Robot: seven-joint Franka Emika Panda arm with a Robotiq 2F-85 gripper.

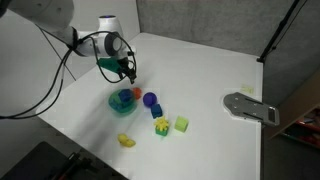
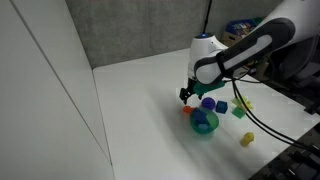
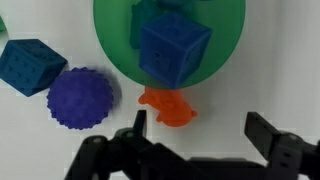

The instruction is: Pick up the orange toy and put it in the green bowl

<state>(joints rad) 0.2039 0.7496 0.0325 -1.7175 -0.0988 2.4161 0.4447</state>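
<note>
The orange toy lies on the white table right beside the rim of the green bowl. A blue cube sits inside the bowl. My gripper is open and empty above the table, with the orange toy just beyond its fingertips, nearer one finger. In both exterior views the gripper hovers beside the bowl. The orange toy shows as a small spot next to the bowl.
A purple spiky ball and a blue cube lie beside the bowl. A yellow toy, a light-green cube and a yellow-green toy lie further off. A grey metal plate sits near the table edge.
</note>
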